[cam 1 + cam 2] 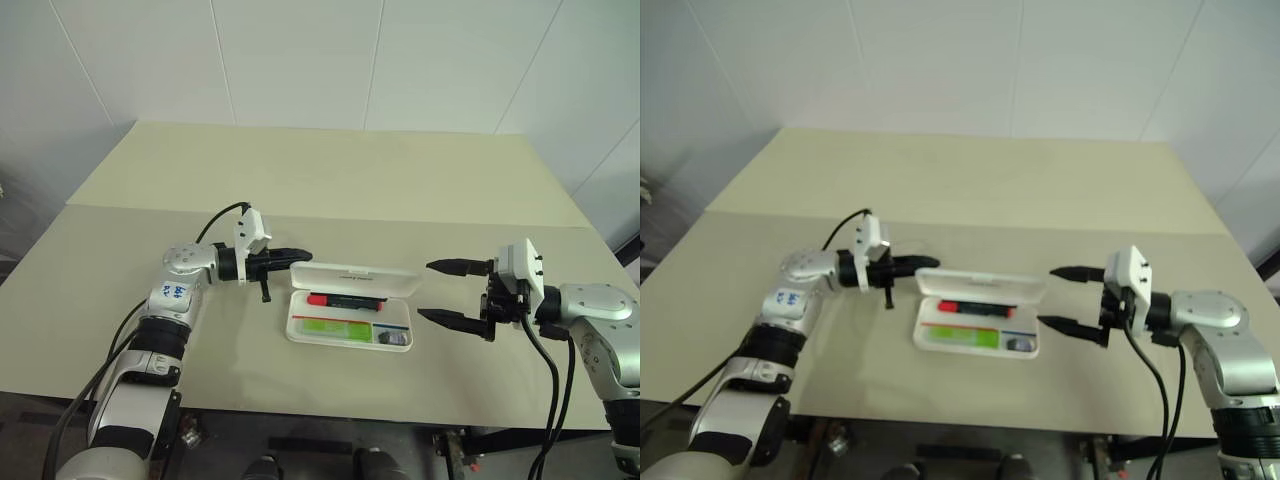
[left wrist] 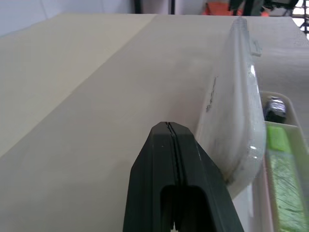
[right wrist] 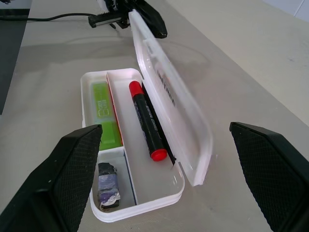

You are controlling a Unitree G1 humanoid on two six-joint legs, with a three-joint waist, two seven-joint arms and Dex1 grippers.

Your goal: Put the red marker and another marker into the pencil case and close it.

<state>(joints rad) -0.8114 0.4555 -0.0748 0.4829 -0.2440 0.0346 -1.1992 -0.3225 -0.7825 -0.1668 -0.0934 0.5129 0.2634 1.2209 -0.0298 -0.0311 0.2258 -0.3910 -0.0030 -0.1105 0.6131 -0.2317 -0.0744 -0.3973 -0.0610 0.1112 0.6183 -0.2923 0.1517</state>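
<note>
Pale beige surface (image 1: pixel 330 180) against a white tiled wall, with a white hard plastic pencil case (image 1: pixel 350 318) lying open near the middle of the front edge. Lid (image 1: pixel 352 279) standing up along the far, hinged side of the case, tilted partway over the tray. Inside the tray, the red marker (image 3: pixel 147 121) in the long compartment next to the lid, and another marker, a dark one, beside it; a flat lime-green item in the compartment nearer the front edge; a small dark crumpled item (image 3: pixel 107 186) in the little end compartment toward the right. Both markers already in, so only the closing seemingly left to do. Left claw (image 1: pixel 297 256) clenched on nothing, black fingers pressed together, its tip right at the back face of the lid at the left end of the case; contact likely but not certain. Right claw (image 1: pixel 447 292) released, fingers spread wide, hovering just off the right end of the case and apart from it. Case judged light, stiff and smooth, likely to slide across the surface under a sideways shove, so best steadied at the right end wall while the lid is pushed. Lid thin and a little springy, best pressed on its broad back face near the top edge, then down flat until the latch catches
</note>
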